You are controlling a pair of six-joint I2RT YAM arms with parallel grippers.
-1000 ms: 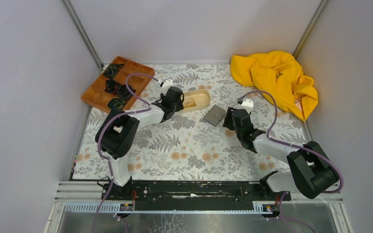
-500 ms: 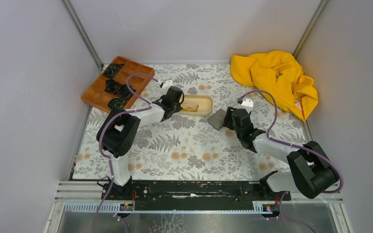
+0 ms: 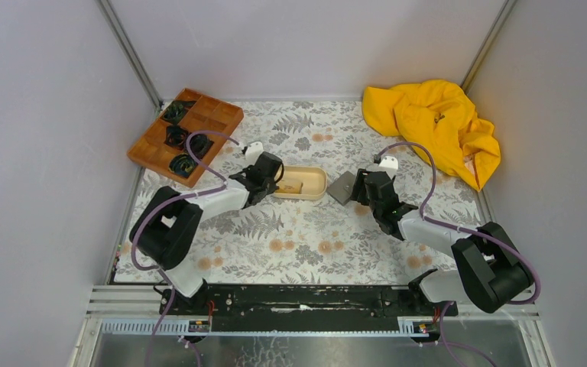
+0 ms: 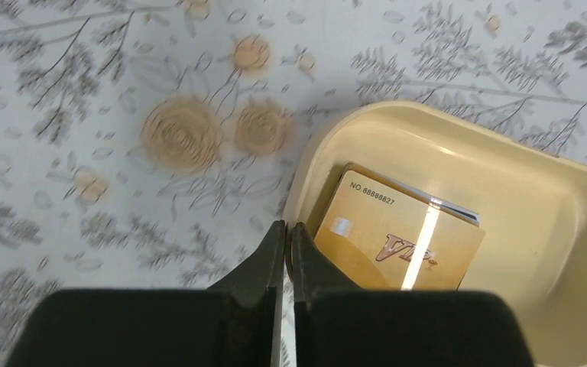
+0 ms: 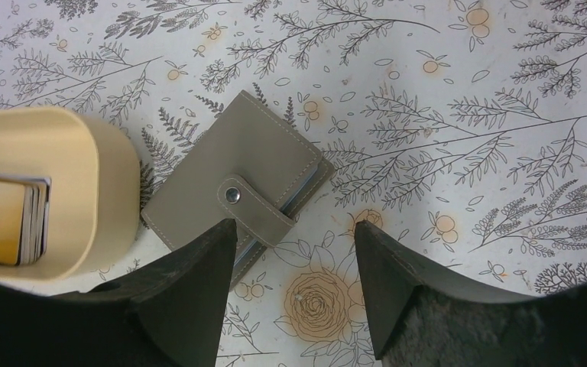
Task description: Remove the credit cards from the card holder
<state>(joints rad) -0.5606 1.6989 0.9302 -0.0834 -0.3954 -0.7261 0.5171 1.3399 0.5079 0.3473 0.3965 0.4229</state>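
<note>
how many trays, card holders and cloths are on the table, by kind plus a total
trays: 2, the brown compartment tray and the beige oval tray
card holder: 1, strap snapped shut
yellow cloth: 1
total: 4

Left arm (image 3: 199,200): rises from its base at the near edge, elbow out to the left, forearm angled forward and right toward the table's middle.
Left gripper (image 4: 284,252): dark fingers pressed almost together, pinching the rim of the beige tray (image 4: 520,176).
Right arm (image 3: 436,229): bulky elbow low at the near right, forearm stretched forward and left.
Right gripper (image 5: 296,267): two dark, tapering fingers spread wide apart, holding nothing, tips low over the table.
Cables: a purple loop arches above each wrist.
</note>
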